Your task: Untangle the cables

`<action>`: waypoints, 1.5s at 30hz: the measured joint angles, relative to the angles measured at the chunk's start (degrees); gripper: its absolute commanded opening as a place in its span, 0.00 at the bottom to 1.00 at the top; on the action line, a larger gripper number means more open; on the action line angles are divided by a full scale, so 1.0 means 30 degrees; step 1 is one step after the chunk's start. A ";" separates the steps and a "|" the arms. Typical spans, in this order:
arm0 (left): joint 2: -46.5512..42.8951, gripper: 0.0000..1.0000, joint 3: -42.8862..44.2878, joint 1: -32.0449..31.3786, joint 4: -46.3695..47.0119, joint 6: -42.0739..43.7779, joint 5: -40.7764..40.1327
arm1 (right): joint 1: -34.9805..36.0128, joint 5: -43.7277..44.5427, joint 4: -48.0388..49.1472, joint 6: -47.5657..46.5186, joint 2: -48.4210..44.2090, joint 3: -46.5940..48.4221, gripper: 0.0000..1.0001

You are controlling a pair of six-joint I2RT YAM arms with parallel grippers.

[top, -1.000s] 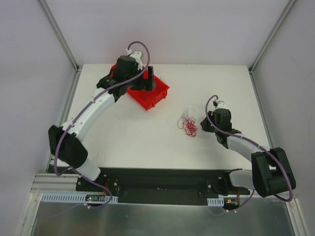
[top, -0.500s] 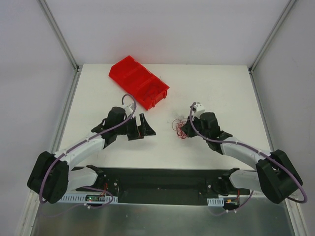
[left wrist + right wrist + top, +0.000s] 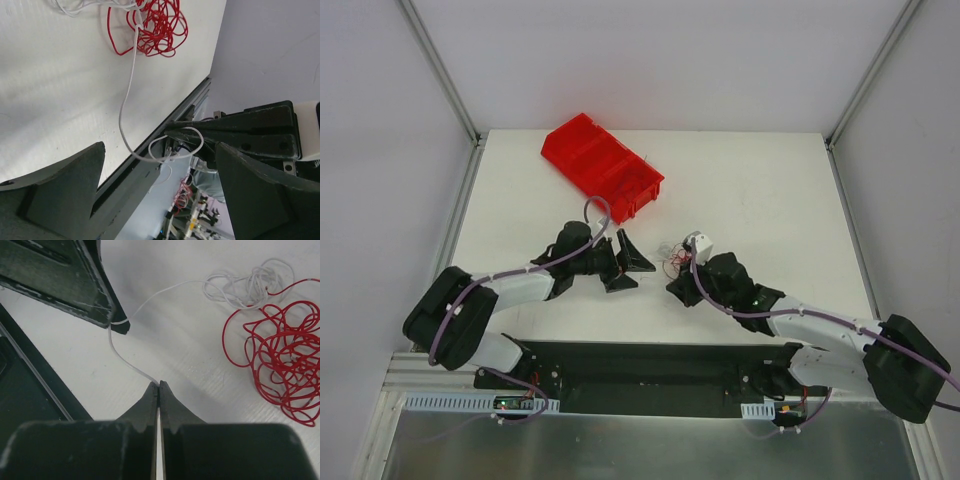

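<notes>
Tool, left [image 3: 160,148]: fingers [image 3: 65,185] wide apart.
Tool, right [image 3: 158,385]: clamped on thin white wire [image 3: 250,285].
Tangle of curly red wire [image 3: 285,360]: lying on white desk [image 3: 175,335].

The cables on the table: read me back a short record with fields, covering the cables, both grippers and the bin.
cables: red tangle and white tangle, touching, on the table
white strand: runs from white tangle, across a left fingertip, to right gripper
right gripper: shut, pinching white strand
left gripper: open, gripping nothing
red bin: behind the cables, apart from them
</notes>
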 measured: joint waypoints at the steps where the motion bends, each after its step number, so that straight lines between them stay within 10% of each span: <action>1: 0.0495 0.85 -0.0124 -0.0204 0.0612 -0.0372 0.0095 | 0.0248 0.0189 -0.0015 0.0058 0.0000 -0.0066 0.00; 10: 0.3104 0.03 -0.0299 -0.0816 0.4095 -0.2047 0.0976 | 0.2229 0.1625 -0.0211 0.0233 0.0036 -0.0109 0.16; 19: 0.2361 0.00 -0.0306 -0.0816 0.2259 0.0226 0.0525 | 0.1778 0.4830 -0.4488 0.0641 -0.1814 0.0007 0.84; 25: 0.0066 0.00 0.0685 -0.1275 -0.2178 0.3461 -0.1122 | -0.1654 0.5195 -0.7344 0.0350 -0.4044 0.1005 0.92; 39: -0.1552 0.00 0.2761 -0.3060 -0.7286 0.6484 -0.3417 | -0.2703 0.3257 -0.8451 -0.1785 0.8291 0.8189 0.63; 45: -0.3759 0.00 0.3854 -0.3060 -0.9362 0.7475 -0.4211 | -0.2820 0.4881 -0.8386 -0.1013 0.8990 0.8000 0.06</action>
